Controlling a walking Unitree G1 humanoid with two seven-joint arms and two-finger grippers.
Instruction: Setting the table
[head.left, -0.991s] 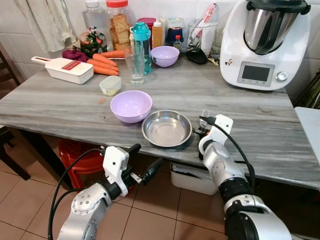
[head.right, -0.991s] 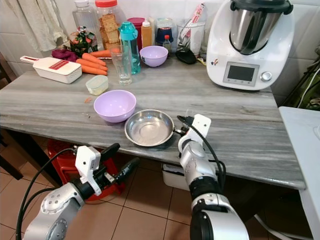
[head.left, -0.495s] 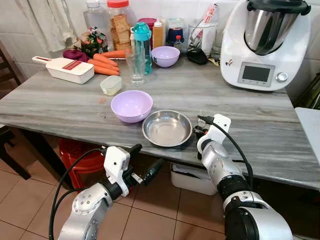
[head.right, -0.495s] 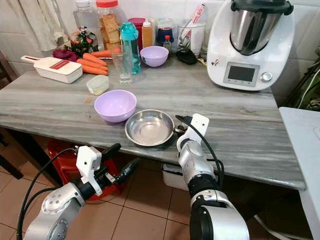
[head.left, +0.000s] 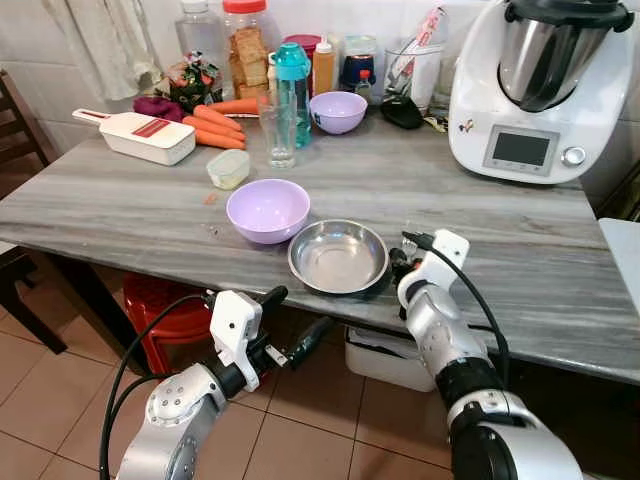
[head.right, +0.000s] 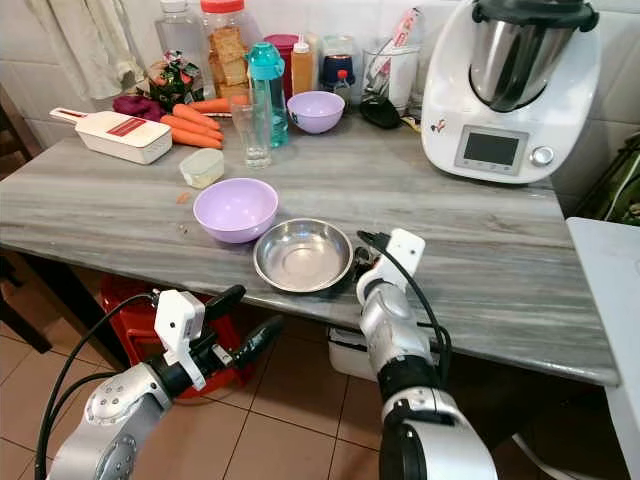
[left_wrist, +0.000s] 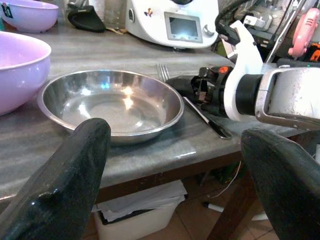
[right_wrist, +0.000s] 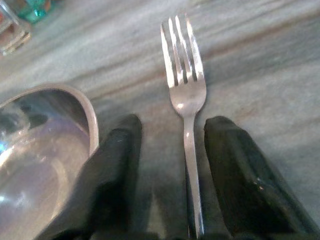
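A steel bowl (head.left: 338, 258) sits near the front edge of the grey marble table (head.left: 150, 215), with a lavender bowl (head.left: 267, 210) touching it on the left. A fork (right_wrist: 186, 85) lies flat on the table just right of the steel bowl, tines pointing away from me. My right gripper (head.left: 403, 263) rests low at the table edge, open, one finger on each side of the fork's handle. My left gripper (head.left: 297, 318) is held just in front of the table's front edge, open and holding nothing, facing the steel bowl (left_wrist: 110, 102).
At the back stand a white kitchen machine (head.left: 535, 90), a small lavender bowl (head.left: 338, 111), a drinking glass (head.left: 279, 135), a teal bottle (head.left: 292, 80), carrots (head.left: 215, 122) and a white slicer (head.left: 140, 137). A red stool (head.left: 165, 305) and a white bin (head.left: 385, 355) sit under the table.
The camera has shifted slightly. Both grippers, the fork and the bowls keep their places.
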